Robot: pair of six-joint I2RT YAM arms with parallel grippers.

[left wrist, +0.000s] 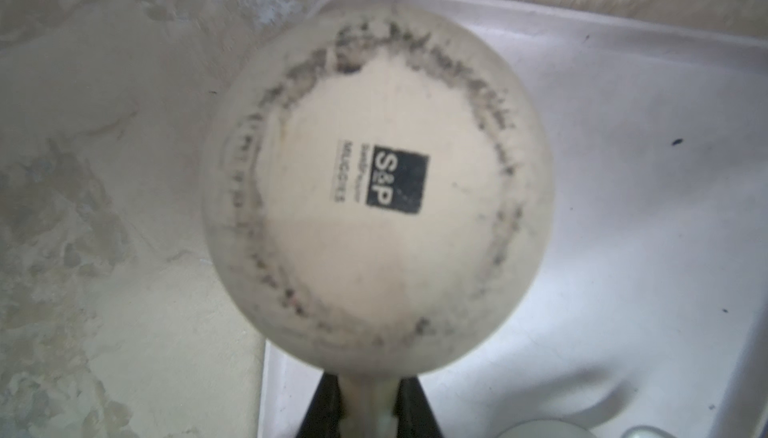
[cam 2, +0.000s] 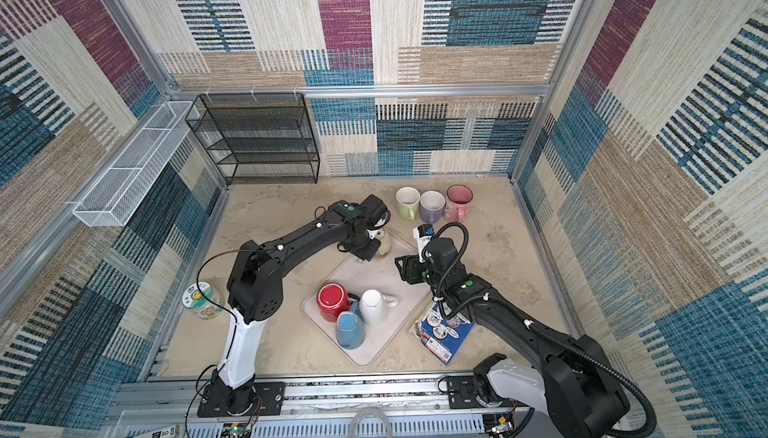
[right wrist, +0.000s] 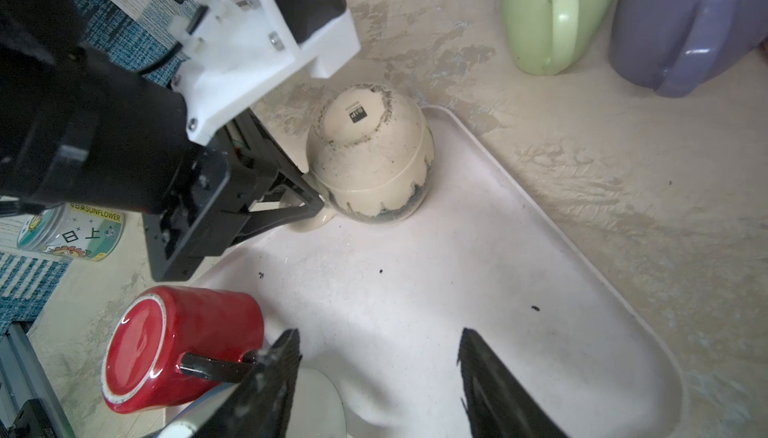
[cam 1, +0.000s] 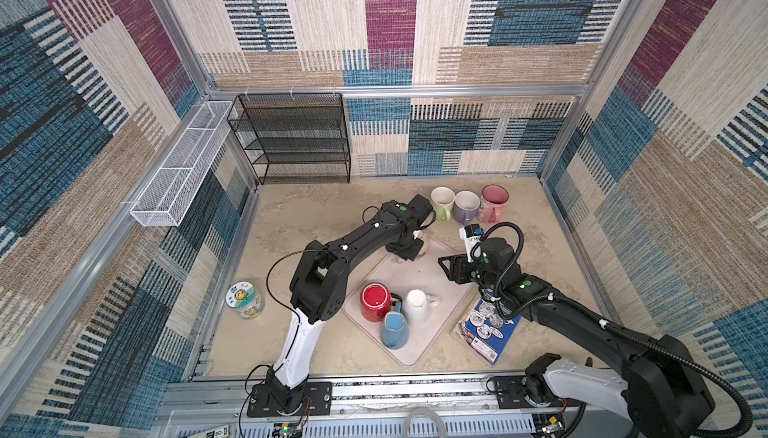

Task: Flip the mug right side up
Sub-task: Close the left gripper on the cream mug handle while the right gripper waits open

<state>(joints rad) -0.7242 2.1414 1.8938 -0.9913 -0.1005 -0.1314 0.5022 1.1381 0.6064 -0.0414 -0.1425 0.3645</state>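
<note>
A cream mug point(right wrist: 370, 153) with a dark-speckled base stands upside down in the far corner of the pale tray point(right wrist: 457, 249). Its stamped base fills the left wrist view point(left wrist: 374, 191). My left gripper point(left wrist: 370, 390) is shut on the mug's handle, with the black fingers point(right wrist: 309, 203) pressed on either side of it. In both top views the left gripper point(cam 1: 405, 251) covers most of the mug point(cam 2: 384, 243). My right gripper point(right wrist: 378, 344) hangs open above the tray's right side with nothing between its fingers, to the right of the mug in a top view point(cam 1: 446, 267).
A red mug point(cam 1: 375, 301), a white mug point(cam 1: 417, 305) and a blue mug point(cam 1: 394, 330) sit upside down at the tray's near end. Green point(cam 1: 441, 202), purple point(cam 1: 466, 206) and pink point(cam 1: 494, 201) mugs stand upright behind. A jar point(cam 1: 245, 299), a blue packet point(cam 1: 490, 328) and a black rack point(cam 1: 291, 137) surround them.
</note>
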